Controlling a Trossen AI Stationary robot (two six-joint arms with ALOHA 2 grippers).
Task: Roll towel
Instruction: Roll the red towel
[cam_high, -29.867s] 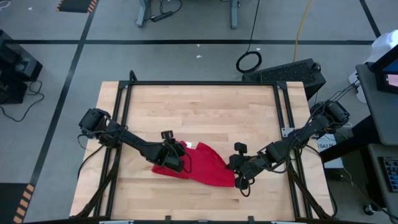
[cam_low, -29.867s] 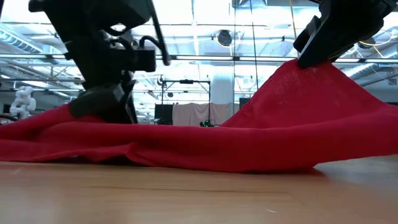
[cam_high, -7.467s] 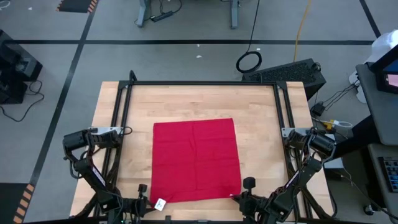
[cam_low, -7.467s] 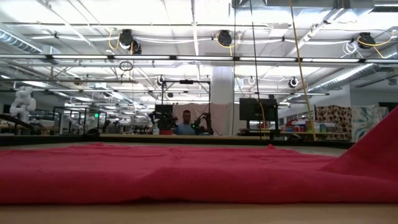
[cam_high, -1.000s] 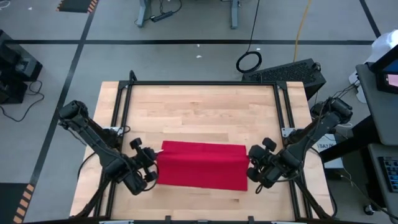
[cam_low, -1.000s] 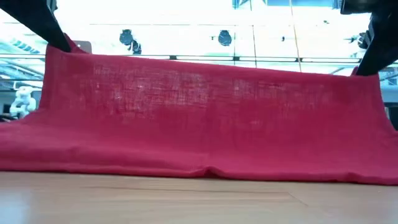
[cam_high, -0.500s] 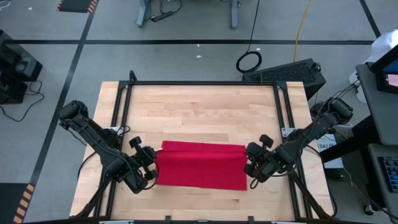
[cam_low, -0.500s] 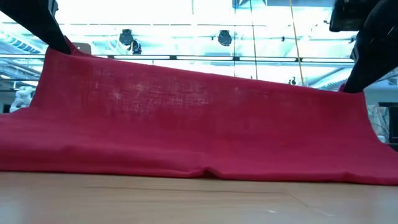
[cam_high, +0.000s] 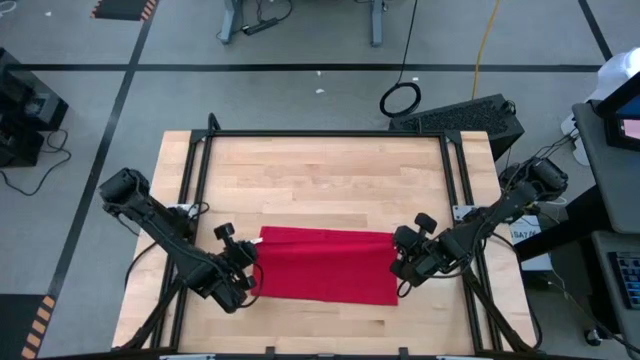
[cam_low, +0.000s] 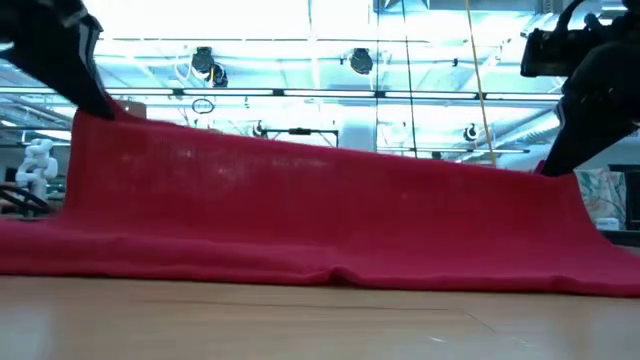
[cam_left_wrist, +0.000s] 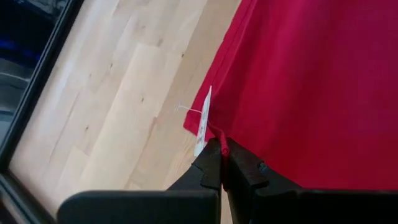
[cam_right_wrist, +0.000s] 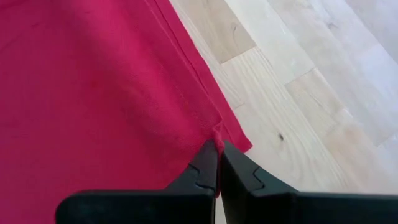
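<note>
Partly hidden behind its own raised fold, the red towel (cam_high: 325, 264) hangs taut between left gripper (cam_left_wrist: 221, 148) and right gripper (cam_right_wrist: 217, 151), both clamped on its corners above the desk (cam_high: 320, 170).

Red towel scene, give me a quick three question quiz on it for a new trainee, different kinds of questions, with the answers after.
1. True or false: the towel lies flat on the table with nothing holding it.
2. Where is the white tag? A) beside the left gripper B) beside the right gripper C) mid-towel
3. Fill in: each gripper pinches one ____ of the towel.

Key
1. False: both grippers are shut on it, and the low view shows its edge lifted.
2. A
3. corner
</note>
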